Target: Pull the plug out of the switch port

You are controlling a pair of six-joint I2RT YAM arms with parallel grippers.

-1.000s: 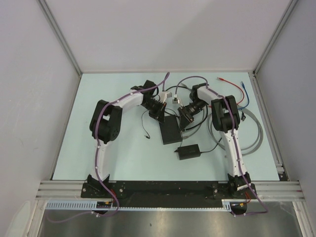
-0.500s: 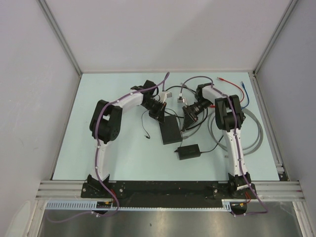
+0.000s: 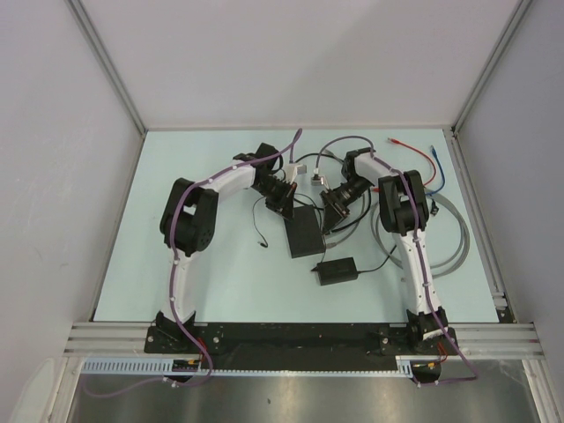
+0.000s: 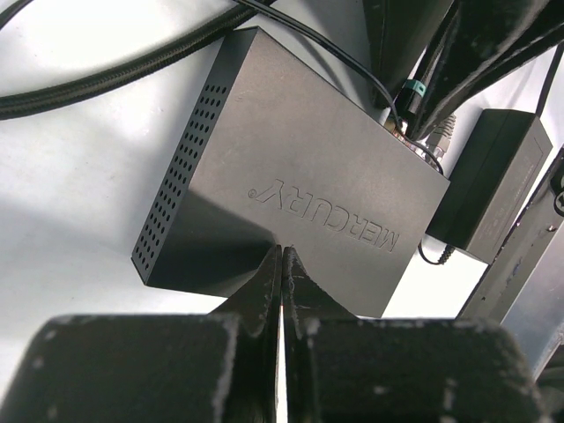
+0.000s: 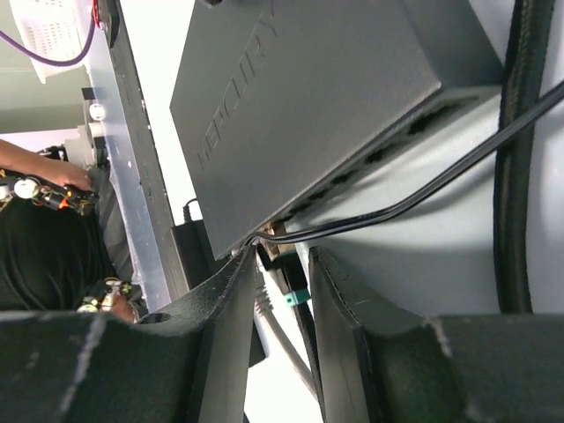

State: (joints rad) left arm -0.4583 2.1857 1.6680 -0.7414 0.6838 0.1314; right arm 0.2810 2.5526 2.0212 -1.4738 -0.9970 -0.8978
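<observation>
The switch (image 3: 304,231) is a flat matte-black box at the table's middle, lettered MERCURY on top (image 4: 300,185). My left gripper (image 4: 282,254) is shut, its tips at the box's left edge, toward the far corner. The switch port is one of a row of sockets on the box's edge (image 5: 388,150). A black plug (image 5: 286,273) with a small green tag sits in a socket short of the end, and the left wrist view shows it too (image 4: 412,95). My right gripper (image 5: 284,257) straddles this plug, jaws open with narrow gaps either side.
A smaller black power-adapter brick (image 3: 337,270) lies just in front of the switch. A thin black lead (image 5: 423,189) crosses under the sockets, beside a thick braided cable (image 5: 520,132). Grey cable loops (image 3: 458,238) and red and blue leads (image 3: 432,167) lie right.
The right gripper swung slightly right, then came back to the switch's socket edge, its jaws narrowing around the plug. The left gripper stayed shut on the box.
</observation>
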